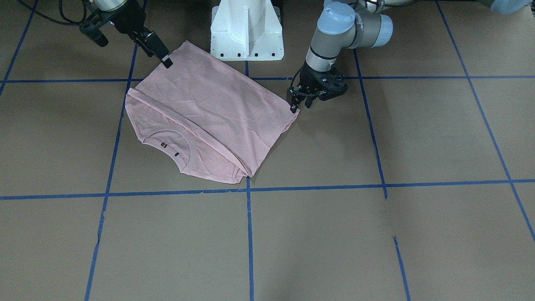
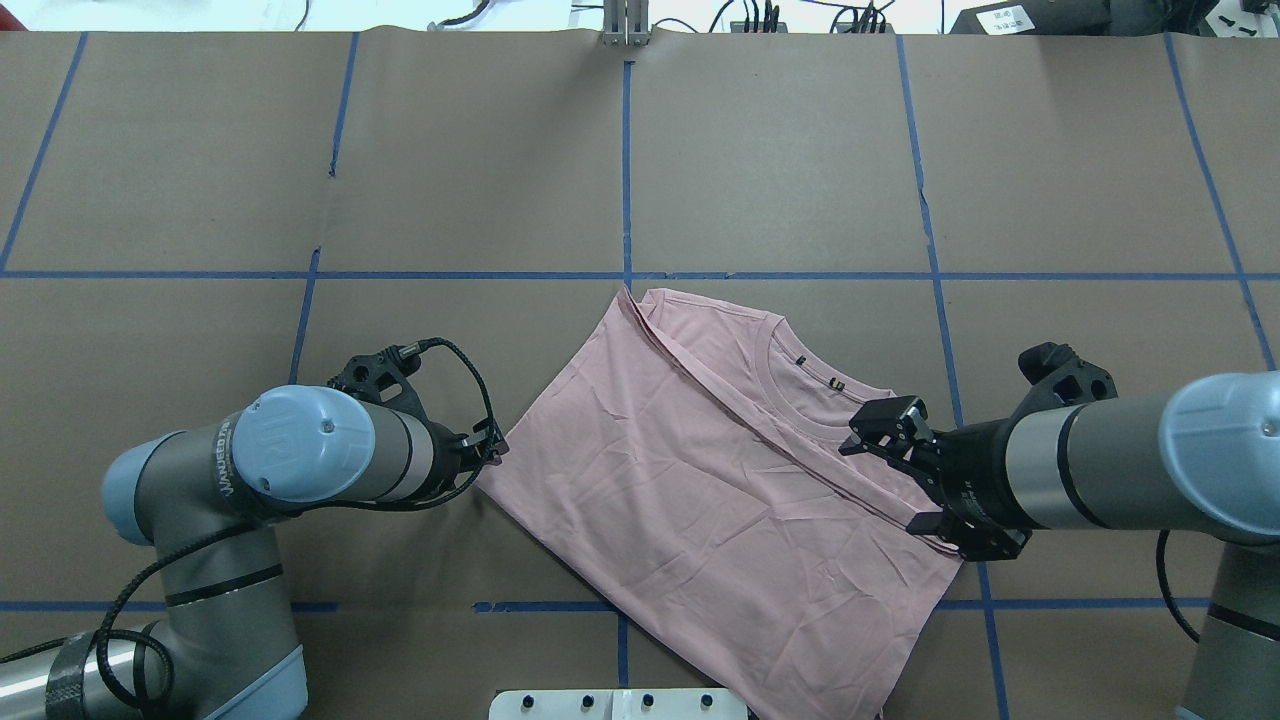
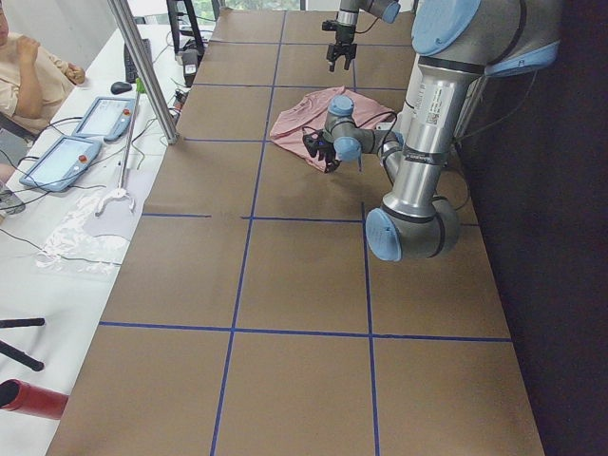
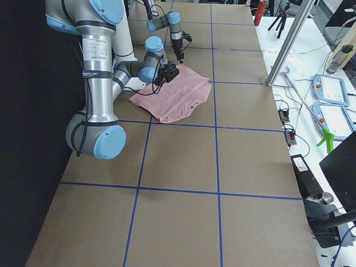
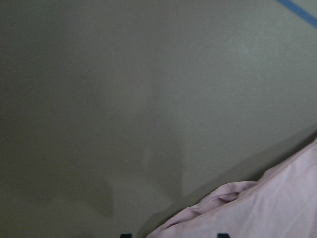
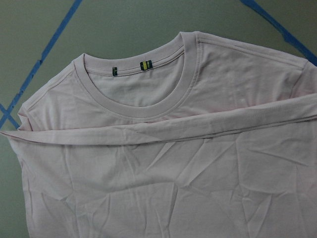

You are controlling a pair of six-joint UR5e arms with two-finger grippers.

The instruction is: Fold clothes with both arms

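Observation:
The pale pink T-shirt (image 1: 209, 113) lies folded and flat on the brown table (image 1: 376, 234), its plain side up. Its neckline (image 6: 133, 99) faces away from the robot. My left gripper (image 1: 297, 109) is low at the shirt's corner, open, and its fingertips (image 5: 222, 234) straddle a rumpled edge of cloth. My right gripper (image 2: 882, 485) hangs open above the opposite side, near the collar, holding nothing. The right wrist view looks down on the shirt (image 6: 163, 163) and shows no fingers.
The white pedestal base (image 1: 246, 33) stands just behind the shirt. Blue tape lines (image 1: 250, 234) grid the table. Beside the table's left end a person (image 3: 24, 66) sits by tablets (image 3: 62, 157), and a metal pole (image 3: 142, 71) rises there.

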